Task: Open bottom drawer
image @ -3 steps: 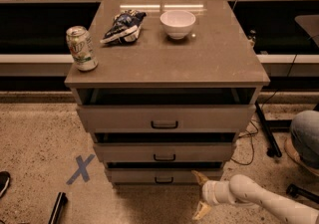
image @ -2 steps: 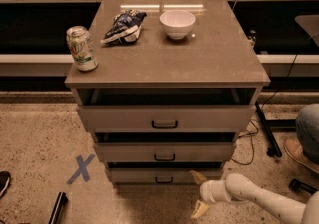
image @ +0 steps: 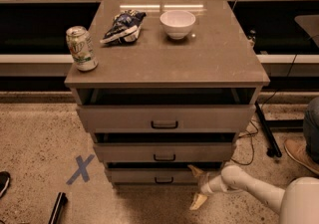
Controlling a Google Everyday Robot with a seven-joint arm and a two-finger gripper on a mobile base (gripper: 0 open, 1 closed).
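The bottom drawer is the lowest and narrowest of three grey-brown fronts, with a small dark handle at its centre. It stands slightly out from the cabinet. My gripper is low at the drawer's right end, just in front of it, on a white arm coming from the lower right. Its two yellowish fingers are spread apart, one fingertip near the drawer's top right corner and the other near the floor. It holds nothing.
The middle drawer and top drawer sit above. On the cabinet top are a soda can, a chip bag and a white bowl. A blue tape X marks the floor at left. Cables and a shoe are at right.
The gripper and arm have shifted slightly left toward the bottom drawer's right end. The drawers have not moved.
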